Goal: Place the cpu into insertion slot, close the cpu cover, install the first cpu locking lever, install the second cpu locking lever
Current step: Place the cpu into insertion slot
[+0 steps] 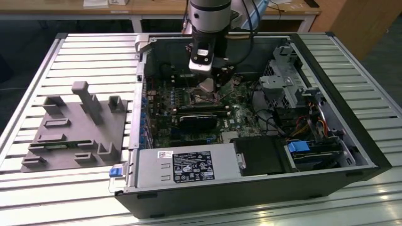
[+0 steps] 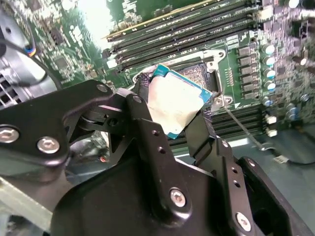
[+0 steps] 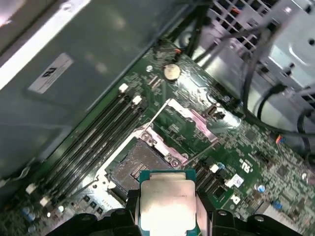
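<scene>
My gripper (image 1: pixel 205 84) hangs inside the open computer case and is shut on the cpu (image 2: pixel 174 104), a flat square chip with a silvery top and a teal edge. Both black fingers (image 2: pixel 147 129) clamp opposite sides of the cpu (image 3: pixel 166 206), which is tilted in the second wrist view. The chip sits a little above and beside the insertion slot (image 3: pixel 132 164), whose dark centre (image 2: pixel 199 73) lies bare. The cpu cover (image 3: pixel 199 123), a silver frame, stands flipped open on the far side of the slot. A thin metal lever (image 2: pixel 241 127) sticks out beside the socket.
Long black memory slots (image 3: pixel 93 142) run right beside the socket. The case holds a power supply (image 1: pixel 182 165), a drive cage (image 1: pixel 289 80) and loose cables (image 1: pixel 276 122). A grey parts fixture (image 1: pixel 75 127) rests on the slatted table at the exterior view's left.
</scene>
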